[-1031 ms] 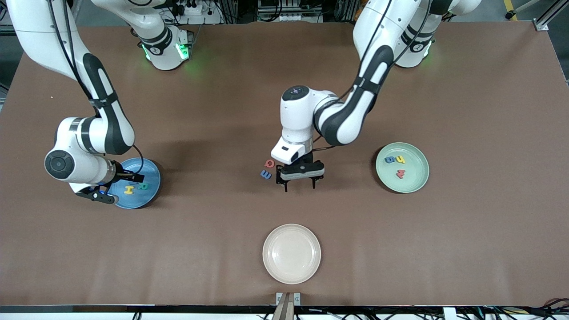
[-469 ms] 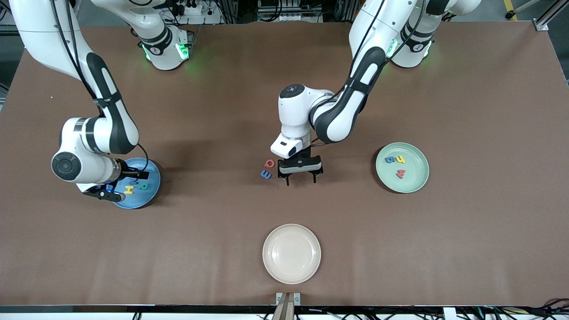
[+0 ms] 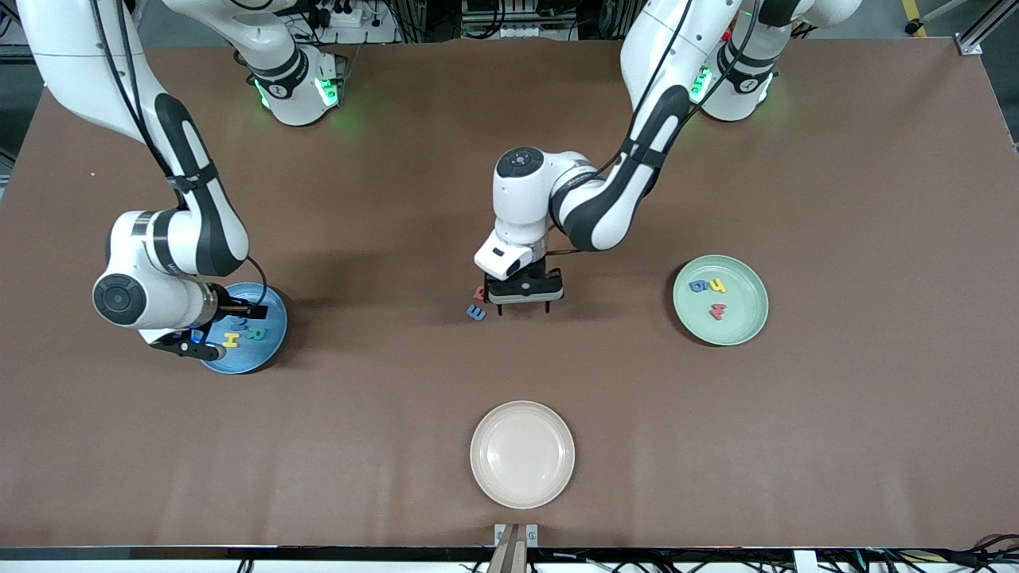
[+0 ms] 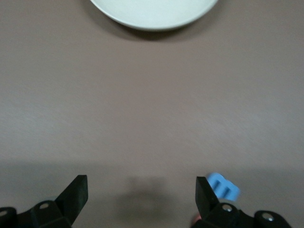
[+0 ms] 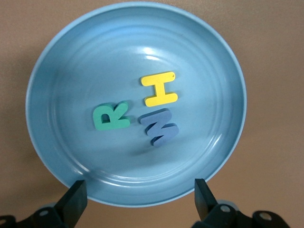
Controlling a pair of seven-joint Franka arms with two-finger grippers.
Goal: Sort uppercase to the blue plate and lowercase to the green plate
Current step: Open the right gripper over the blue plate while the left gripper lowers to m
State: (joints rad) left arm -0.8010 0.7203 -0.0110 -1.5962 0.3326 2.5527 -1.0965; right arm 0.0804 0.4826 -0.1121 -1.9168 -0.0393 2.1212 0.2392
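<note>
We are holding our left gripper low, jaws apart, beside the blue m and red Q on the table. Our right gripper, jaws apart, is hanging over the blue plate carrying the yellow H, green R and blue M.

Both arms are glossy white with dark grey joint bands and black cables clipped along them. Green lights glow on their bases. Each black hand, left hand and right hand, carries angular fingers with small screws.
</note>
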